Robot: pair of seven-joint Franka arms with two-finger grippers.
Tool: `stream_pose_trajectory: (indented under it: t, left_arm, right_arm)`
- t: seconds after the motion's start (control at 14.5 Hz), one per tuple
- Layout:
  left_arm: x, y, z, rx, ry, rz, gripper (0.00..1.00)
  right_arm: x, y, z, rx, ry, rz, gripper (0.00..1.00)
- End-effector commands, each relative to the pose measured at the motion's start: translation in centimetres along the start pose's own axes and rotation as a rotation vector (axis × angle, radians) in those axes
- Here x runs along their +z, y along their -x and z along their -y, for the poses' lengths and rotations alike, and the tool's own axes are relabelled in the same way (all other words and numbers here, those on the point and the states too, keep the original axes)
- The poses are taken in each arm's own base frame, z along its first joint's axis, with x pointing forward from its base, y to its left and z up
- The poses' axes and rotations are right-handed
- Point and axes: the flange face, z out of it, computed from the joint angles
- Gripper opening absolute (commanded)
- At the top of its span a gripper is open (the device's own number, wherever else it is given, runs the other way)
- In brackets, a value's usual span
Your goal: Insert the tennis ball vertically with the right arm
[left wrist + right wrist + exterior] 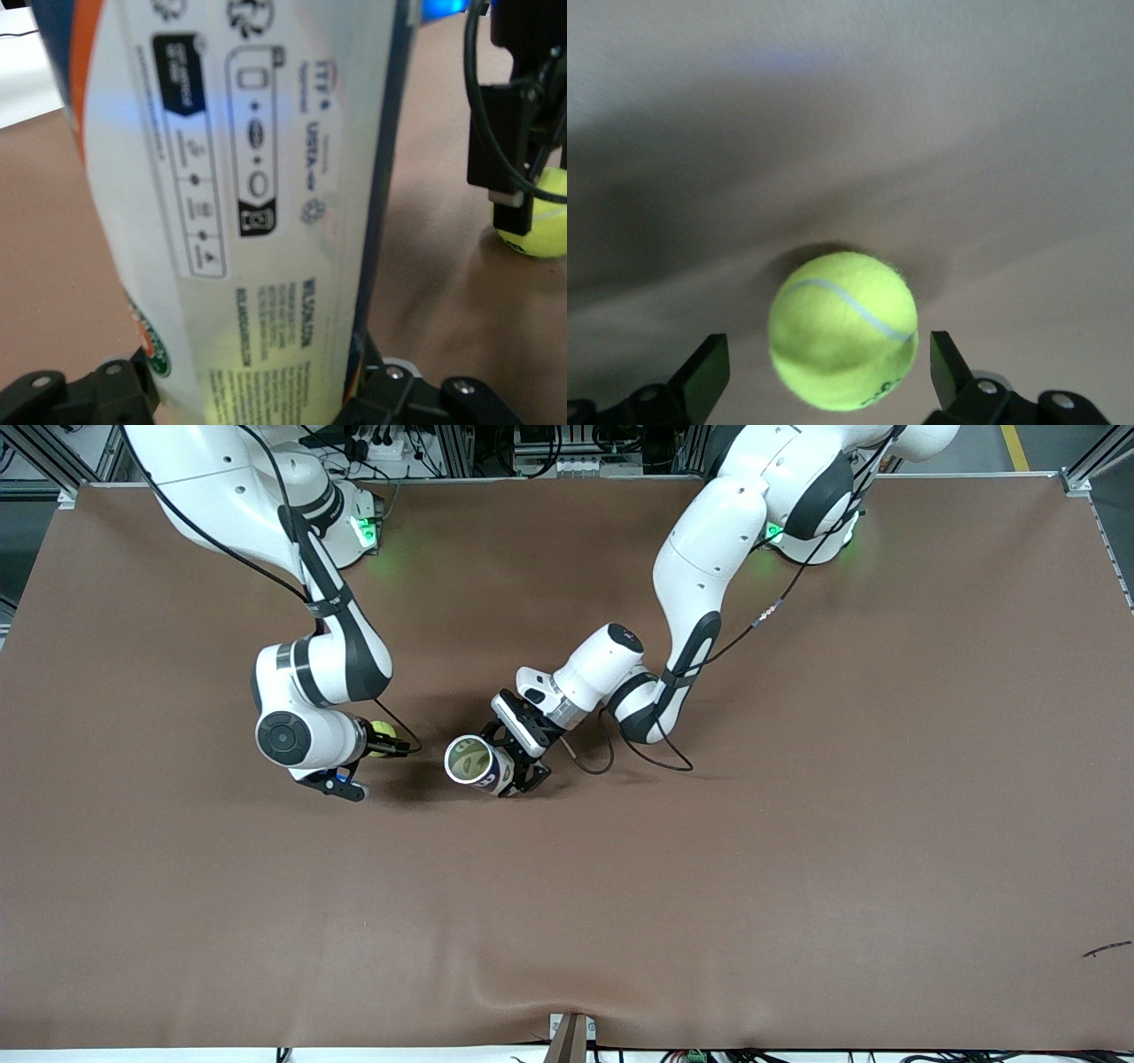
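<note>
A yellow-green tennis ball (842, 329) lies on the brown table between the fingers of my right gripper (830, 367). That gripper is open, with a gap showing on each side of the ball. In the front view the ball (383, 731) peeks out from under the right arm's wrist, where the right gripper (386, 740) is low over it. My left gripper (512, 766) is shut on a white printed tennis ball can (474, 762), tilted with its open mouth up. The can (257, 177) fills the left wrist view, with the ball (536, 221) beside it.
The brown table cloth (797, 850) spreads wide on all sides of the two grippers. A black cable (638, 753) loops on the table by the left arm's wrist. The robots' bases stand along the table's edge farthest from the front camera.
</note>
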Motion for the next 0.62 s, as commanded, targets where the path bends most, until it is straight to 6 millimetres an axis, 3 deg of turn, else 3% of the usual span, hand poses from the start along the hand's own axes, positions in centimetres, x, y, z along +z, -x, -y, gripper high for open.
stream_pose_trajectory:
  t: [0.0,0.07,0.14,0.28,0.34,0.41,0.55]
  left_arm:
    - [-1.2,0.2,-0.8,0.019,0.016,0.022,0.81]
    - [-1.4,0.2,-0.9,0.019,0.016,0.024,0.81]
    - [-1.4,0.2,-1.3,0.021,0.022,0.025,0.81]
    - [-1.4,0.2,-1.3,0.019,0.021,0.025,0.81]
    - [-1.4,0.4,-1.3,0.02,0.022,0.028,0.85]
    - [-1.5,0.4,-1.4,0.02,0.024,0.031,0.88]
    - [-1.7,0.6,-1.4,0.019,0.024,0.038,1.0]
  right_arm:
    - [-0.3,1.0,-0.3,-0.021,0.01,-0.014,1.0]
    - [-0.3,0.9,-0.4,-0.02,0.009,-0.013,1.0]
    - [-0.2,0.9,-0.4,-0.02,0.009,-0.013,0.82]
    - [-0.3,0.8,-0.3,-0.02,0.006,-0.02,0.37]
    - [-0.3,0.7,-0.3,-0.02,0.004,-0.024,0.24]
    - [-0.3,0.7,-0.4,-0.018,0.003,-0.024,0.17]
    - [-1.6,0.5,-0.5,-0.016,-0.009,-0.036,0.16]
